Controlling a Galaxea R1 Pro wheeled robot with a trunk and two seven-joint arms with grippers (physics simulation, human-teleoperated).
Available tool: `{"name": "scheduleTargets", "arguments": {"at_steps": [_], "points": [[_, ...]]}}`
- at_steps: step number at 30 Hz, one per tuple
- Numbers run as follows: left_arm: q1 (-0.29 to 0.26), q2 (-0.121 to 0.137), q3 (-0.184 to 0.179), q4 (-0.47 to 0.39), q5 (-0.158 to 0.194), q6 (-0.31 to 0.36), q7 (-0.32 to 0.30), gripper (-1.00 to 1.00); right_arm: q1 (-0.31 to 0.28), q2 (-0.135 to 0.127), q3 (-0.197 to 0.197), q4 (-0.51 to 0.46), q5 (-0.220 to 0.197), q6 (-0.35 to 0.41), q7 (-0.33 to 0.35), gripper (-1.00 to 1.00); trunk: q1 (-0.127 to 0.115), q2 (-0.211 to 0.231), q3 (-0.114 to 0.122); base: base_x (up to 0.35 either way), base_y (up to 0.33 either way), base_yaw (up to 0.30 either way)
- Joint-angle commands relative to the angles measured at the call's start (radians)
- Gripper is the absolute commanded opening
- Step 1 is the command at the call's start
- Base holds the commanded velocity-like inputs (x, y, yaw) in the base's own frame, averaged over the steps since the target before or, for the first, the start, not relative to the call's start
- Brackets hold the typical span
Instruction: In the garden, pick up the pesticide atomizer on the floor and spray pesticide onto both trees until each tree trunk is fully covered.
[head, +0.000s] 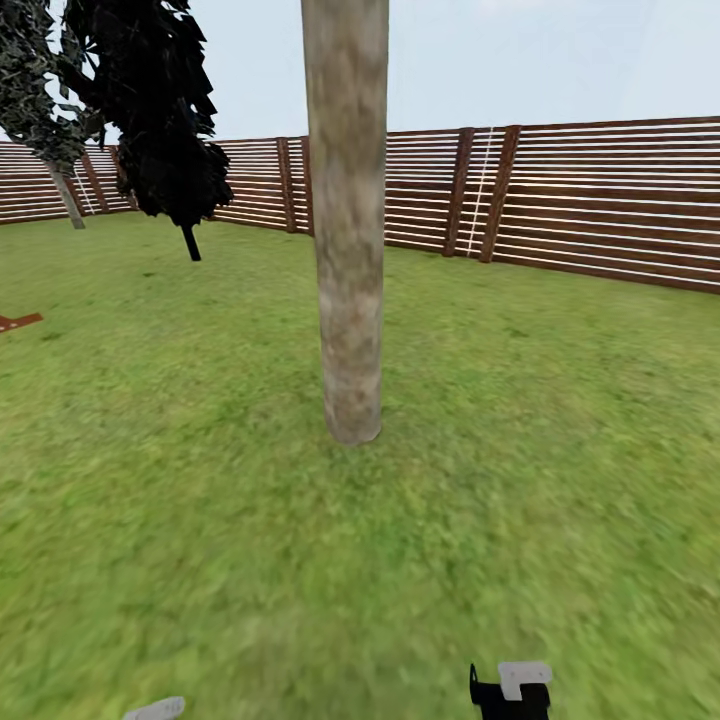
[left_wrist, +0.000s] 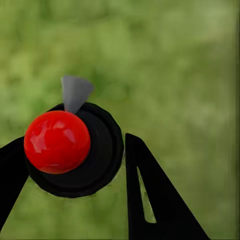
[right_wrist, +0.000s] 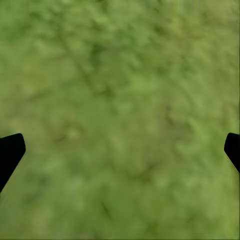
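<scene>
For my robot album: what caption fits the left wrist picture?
Left gripper fingers around the atomizer, red knob up, above blurry grass.

Under me the floor (head: 180, 500) is blurry green grass all the way out to the slatted wooden fence (head: 600, 200). A thick mottled tree trunk (head: 348, 250) stands straight up out of it ahead of me. A dark leafy tree (head: 165, 120) stands farther off at my left.

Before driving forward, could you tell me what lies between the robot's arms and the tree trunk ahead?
In the head view, only bare grass lies between the tree trunk and the arms.
</scene>
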Motion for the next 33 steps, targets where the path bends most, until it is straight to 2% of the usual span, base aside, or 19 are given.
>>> {"name": "scheduleTargets", "arguments": {"at_steps": [1,23,29,33], "points": [[0.000,0.000,-0.008,0.000,0.009,-0.003,-0.001,-1.00,-0.001,0.001,-0.008,0.001,0.011,-0.003,-0.003,1.00,0.000,0.000,-0.001,0.340,0.000,0.000],[0.000,0.002,-0.008,0.001,0.011,-0.004,-0.002,-1.00,-0.001,0.000,-0.007,0.001,0.012,-0.003,-0.002,1.00,0.000,0.000,-0.001,0.339,-0.036,-0.066],[0.000,0.013,-0.007,0.000,0.020,-0.004,-0.003,-1.00,-0.001,0.001,-0.007,-0.001,0.012,-0.003,-0.002,1.00,0.000,0.000,-0.001,0.338,-0.084,-0.068],[-0.010,0.030,-0.015,-0.017,0.009,-0.004,-0.015,-1.00,-0.002,-0.002,-0.006,-0.036,0.022,-0.002,0.003,1.00,0.000,0.000,-0.001,0.067,-0.011,-0.001]]}}
